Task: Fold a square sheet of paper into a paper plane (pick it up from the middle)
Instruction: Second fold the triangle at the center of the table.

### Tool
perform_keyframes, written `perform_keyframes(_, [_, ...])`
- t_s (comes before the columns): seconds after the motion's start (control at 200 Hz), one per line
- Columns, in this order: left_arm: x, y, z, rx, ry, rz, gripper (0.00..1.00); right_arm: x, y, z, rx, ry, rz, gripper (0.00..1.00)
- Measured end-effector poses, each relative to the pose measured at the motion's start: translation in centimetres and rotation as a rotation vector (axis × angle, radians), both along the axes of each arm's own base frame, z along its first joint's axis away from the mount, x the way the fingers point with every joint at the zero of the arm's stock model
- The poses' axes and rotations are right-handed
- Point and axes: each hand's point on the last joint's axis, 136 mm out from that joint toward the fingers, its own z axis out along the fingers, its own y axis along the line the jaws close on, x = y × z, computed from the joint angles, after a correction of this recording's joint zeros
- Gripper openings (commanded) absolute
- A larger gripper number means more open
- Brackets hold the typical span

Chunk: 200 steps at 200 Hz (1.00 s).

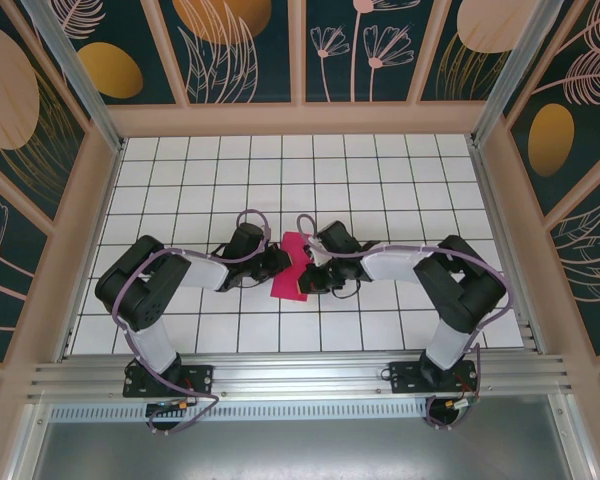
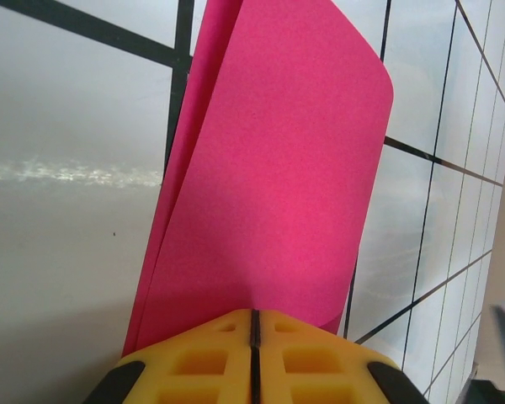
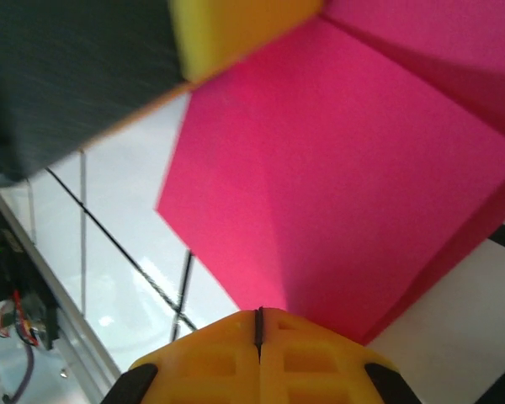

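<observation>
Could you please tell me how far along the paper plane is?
Done: the paper already carries folds, with two layers showing in the left wrist view. In hand: the left hand and right hand are both shut on it. Left: it is not yet a narrow pointed plane.

We get bright, even light from above, with only faint shadows on the table. Glare streaks it in the left wrist view, and the right wrist view blurs toward its upper left.
</observation>
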Motion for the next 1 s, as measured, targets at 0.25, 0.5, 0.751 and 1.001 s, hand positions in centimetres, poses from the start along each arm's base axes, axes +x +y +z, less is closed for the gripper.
perform_keyframes(0.25, [0.0,0.0,0.0,0.002,-0.005,-0.003,0.09,1.8,1.6,1.5,0.046,-0.003,-0.06,0.04])
perform_keyframes(0.5, [0.0,0.0,0.0,0.006,-0.011,-0.009,0.09,2.5,2.2,-1.6,-0.009,0.051,-0.099,0.05])
perform_keyframes(0.751, [0.0,0.0,-0.1,0.01,-0.012,-0.009,0.06,2.5,2.0,-2.2,-0.046,0.059,-0.105,0.04])
perform_keyframes(1.001, [0.1,0.1,-0.2,0.012,-0.012,-0.007,0.03,1.7,1.5,-1.8,-0.056,0.055,-0.083,0.05])
